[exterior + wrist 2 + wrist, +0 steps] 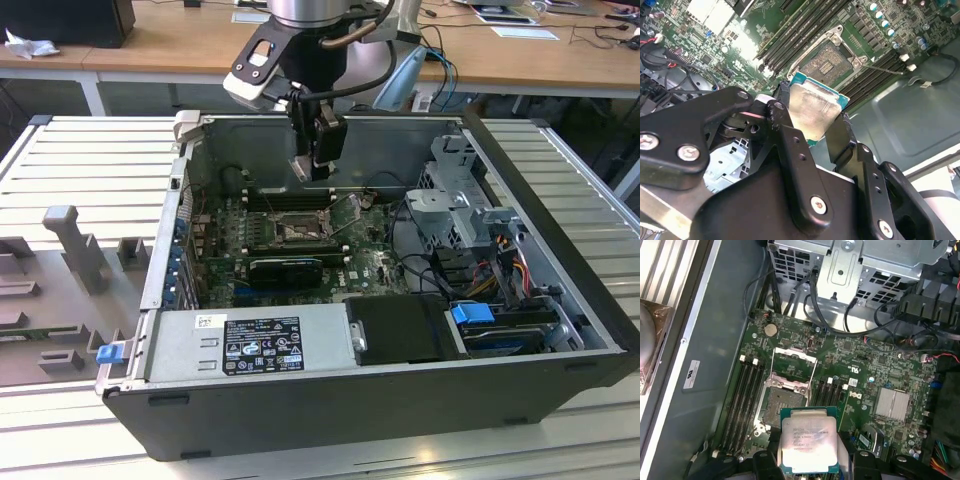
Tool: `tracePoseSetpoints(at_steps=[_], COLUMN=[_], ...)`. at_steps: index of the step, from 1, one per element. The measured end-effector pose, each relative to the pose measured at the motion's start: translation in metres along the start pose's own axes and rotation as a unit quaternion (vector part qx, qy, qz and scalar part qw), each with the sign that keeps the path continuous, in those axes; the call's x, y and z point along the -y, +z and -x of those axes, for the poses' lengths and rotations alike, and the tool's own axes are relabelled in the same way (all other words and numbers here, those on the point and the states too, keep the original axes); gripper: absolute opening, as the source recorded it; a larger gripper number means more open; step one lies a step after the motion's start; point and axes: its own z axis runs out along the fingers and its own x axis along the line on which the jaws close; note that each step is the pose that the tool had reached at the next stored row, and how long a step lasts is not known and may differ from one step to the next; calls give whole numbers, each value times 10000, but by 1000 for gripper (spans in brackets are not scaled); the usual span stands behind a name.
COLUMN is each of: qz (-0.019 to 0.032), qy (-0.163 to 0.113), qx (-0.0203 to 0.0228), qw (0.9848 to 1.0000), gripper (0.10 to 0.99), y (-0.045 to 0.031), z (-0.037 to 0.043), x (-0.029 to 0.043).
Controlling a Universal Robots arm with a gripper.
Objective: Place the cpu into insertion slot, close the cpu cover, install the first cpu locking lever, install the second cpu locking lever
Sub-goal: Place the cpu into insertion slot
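Inside the computer case (330, 405), the gripper (812, 112) clamps the cpu (809, 440) above the insertion slot (781, 407).

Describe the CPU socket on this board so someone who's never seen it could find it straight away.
Inside the open computer case, find the green motherboard. Between two banks of long black memory slots sits the insertion slot, its silver cpu cover flipped open. Unlike those narrow slots, it is a square recess with a metal frame around a greyish contact field.
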Motion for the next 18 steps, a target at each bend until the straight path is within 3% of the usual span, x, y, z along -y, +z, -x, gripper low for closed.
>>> tracePoseSetpoints(at_steps=[18], qz=[8], qy=[388], qx=[34], qw=[9992], gripper=[529], y=[37], z=[1], x=[3])
